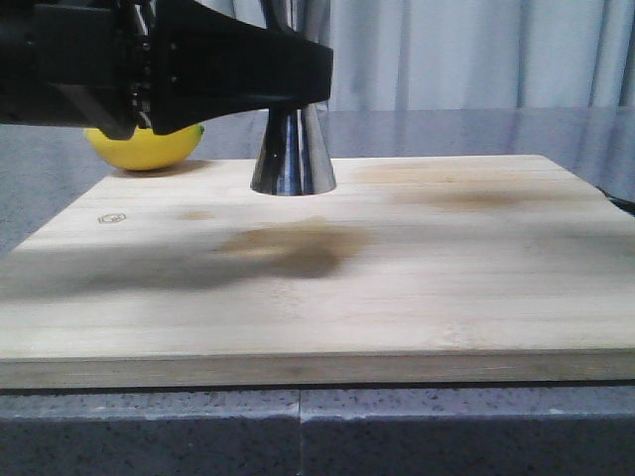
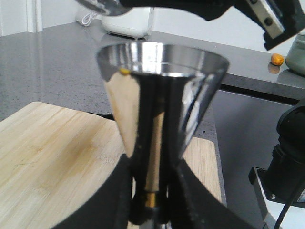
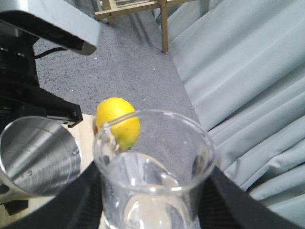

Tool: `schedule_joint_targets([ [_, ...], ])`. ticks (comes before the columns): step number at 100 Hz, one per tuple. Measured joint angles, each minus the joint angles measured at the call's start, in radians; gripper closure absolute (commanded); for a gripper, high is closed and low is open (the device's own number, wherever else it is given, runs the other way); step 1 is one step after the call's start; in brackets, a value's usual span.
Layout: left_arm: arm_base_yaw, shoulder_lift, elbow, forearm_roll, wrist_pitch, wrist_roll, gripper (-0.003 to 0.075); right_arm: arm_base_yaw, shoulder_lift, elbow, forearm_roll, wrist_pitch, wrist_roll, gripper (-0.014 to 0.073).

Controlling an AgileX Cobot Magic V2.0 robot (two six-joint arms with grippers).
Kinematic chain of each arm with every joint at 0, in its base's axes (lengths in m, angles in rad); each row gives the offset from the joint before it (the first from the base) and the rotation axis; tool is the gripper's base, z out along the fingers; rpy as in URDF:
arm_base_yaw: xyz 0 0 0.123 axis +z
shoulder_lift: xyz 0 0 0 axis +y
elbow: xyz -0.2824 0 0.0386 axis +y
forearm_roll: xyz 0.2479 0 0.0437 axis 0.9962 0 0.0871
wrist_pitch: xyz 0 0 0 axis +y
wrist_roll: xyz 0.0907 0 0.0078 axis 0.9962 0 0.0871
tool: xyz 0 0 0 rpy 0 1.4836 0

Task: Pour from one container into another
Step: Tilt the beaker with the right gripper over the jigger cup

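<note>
The steel jigger (image 2: 162,95) is held upright above the wooden board (image 1: 397,258). My left gripper (image 2: 151,193) is shut on its narrow brass-banded waist. In the front view the jigger's lower cone (image 1: 293,159) shows under the black left arm (image 1: 198,59). The clear glass beaker (image 3: 152,162) is clamped between the black fingers (image 3: 81,200) of my right gripper (image 3: 152,202), which is shut on it. It hangs up beside the jigger's open mouth (image 3: 38,155), with its pouring lip on that side. Clear liquid seems to lie in the beaker.
A yellow lemon (image 1: 144,147) lies on the board's far left corner, also in the right wrist view as lemon (image 3: 118,121). Grey curtains (image 1: 476,55) hang behind. A white appliance (image 2: 128,21) sits far off.
</note>
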Motion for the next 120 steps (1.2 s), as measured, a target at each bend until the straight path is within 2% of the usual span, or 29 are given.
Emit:
schedule_joint_targets([
  [72,0.000,0.000,0.000,0.040,0.000,-0.012,0.0739,0.000,0.000,0.000,0.000,-0.019,-0.041,0.0428],
  [120,0.000,0.000,0.000,0.054,-0.002,-0.031,0.0739,0.000,0.000,0.000,0.000,-0.047,-0.117,0.0428],
])
